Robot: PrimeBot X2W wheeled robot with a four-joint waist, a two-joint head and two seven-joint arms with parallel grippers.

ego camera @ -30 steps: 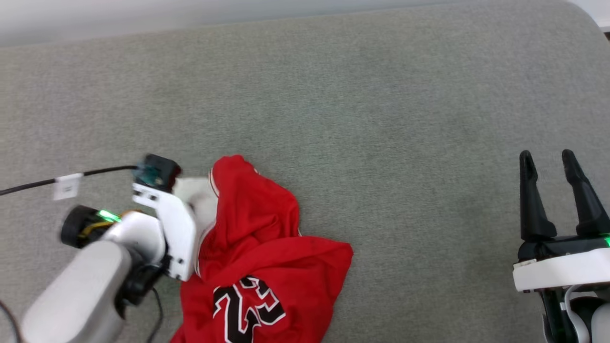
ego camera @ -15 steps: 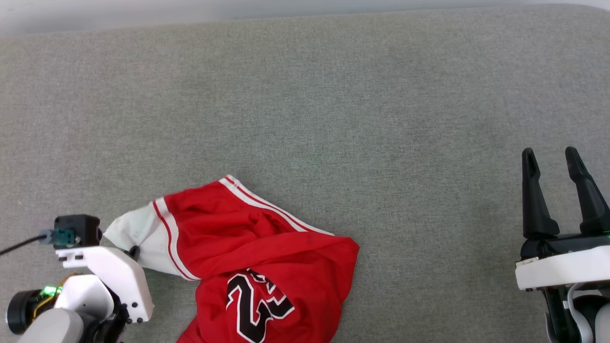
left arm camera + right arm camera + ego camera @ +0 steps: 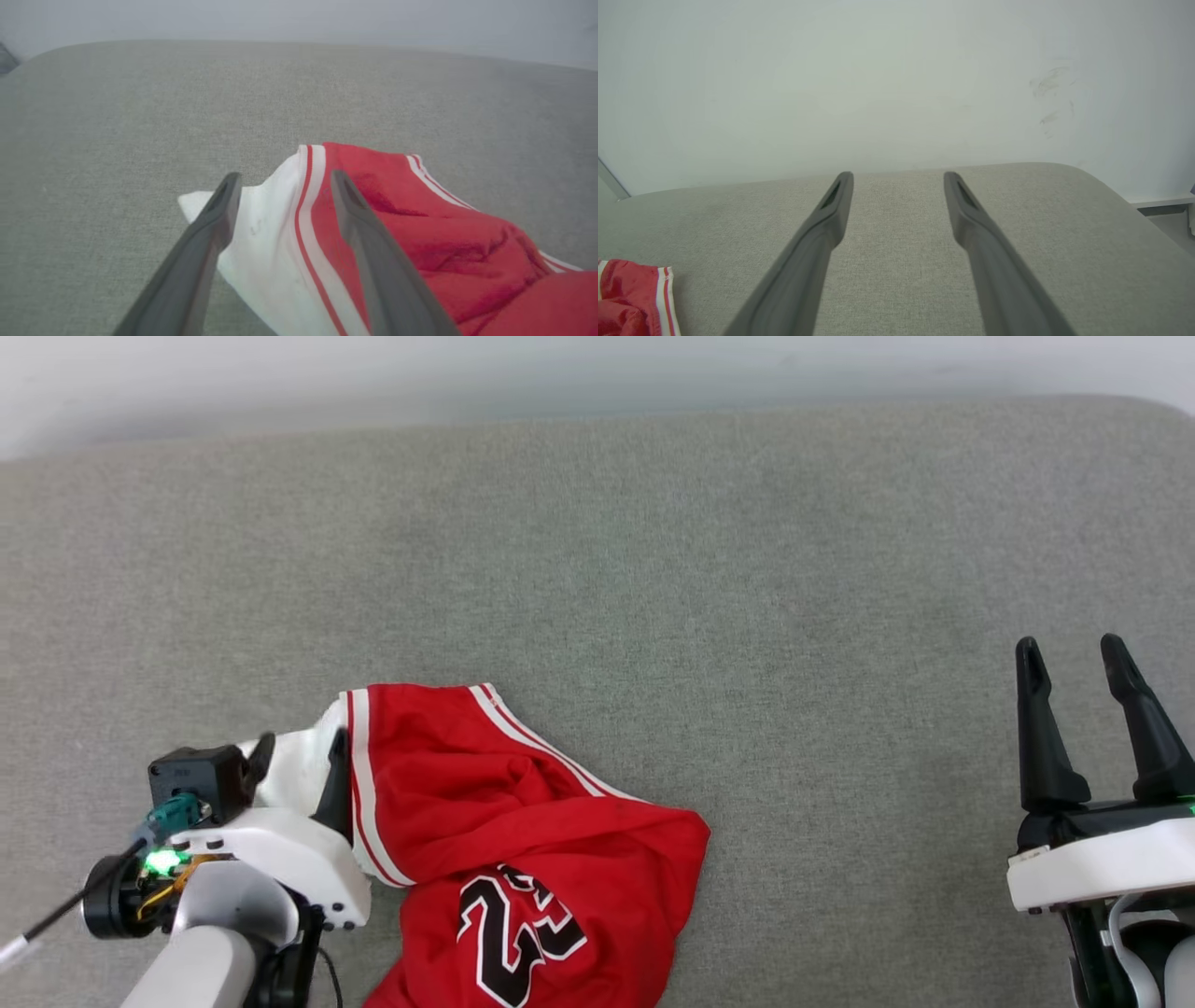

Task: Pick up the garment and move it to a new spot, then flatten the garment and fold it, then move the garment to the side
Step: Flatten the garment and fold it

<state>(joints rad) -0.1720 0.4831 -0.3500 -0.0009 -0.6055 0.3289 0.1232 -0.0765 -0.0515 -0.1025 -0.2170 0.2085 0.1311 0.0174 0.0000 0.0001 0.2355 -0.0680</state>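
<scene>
At lower left, left gripper [image 3: 294, 767] now has fingers apart astride the white sleeve [image 3: 261, 242], seemingly released after drawing it out half a second back. Garment [image 3: 523, 821] lies rumpled on grey cushion [image 3: 653, 569], number print up; flattening likely next. Right gripper [image 3: 1074, 658] fingers apart, idle, well clear

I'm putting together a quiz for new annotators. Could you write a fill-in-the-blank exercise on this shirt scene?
The left gripper is open, with the garment's ____ sleeve between its fingers.
The right gripper is open and holds ____.
The garment's number print is ____ with a white outline.
Missing words: white; nothing; black.
</scene>
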